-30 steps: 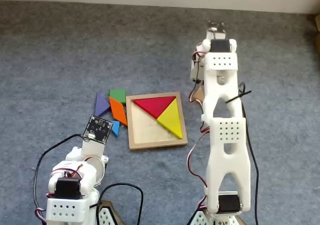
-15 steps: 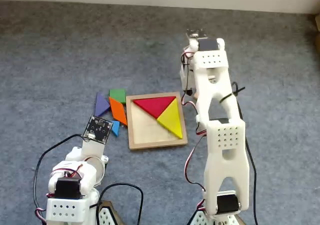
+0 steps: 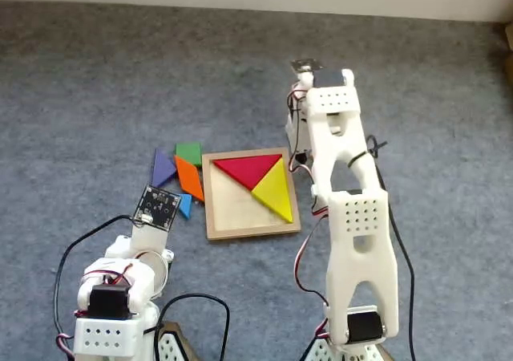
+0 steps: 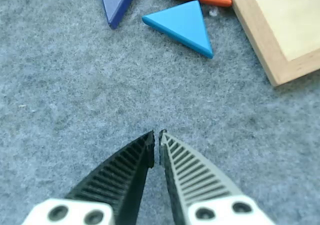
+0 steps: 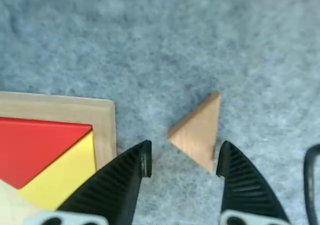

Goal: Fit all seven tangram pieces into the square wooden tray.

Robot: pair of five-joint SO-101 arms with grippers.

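Evidently, the right gripper (image 5: pixel 184 157) was spread open astride the wooden triangle (image 5: pixel 200 132), and would best be lowered squarely before being closed. The left gripper (image 4: pixel 156 135) was clenched on nothing.

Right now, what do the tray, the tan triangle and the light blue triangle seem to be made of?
Tray: light bare wood, grain showing on the rim. Tan triangle: unpainted wood, faint grain, matte. Light blue triangle: smooth opaque coat, probably painted wood.

No text, label or number seems readable anywhere.
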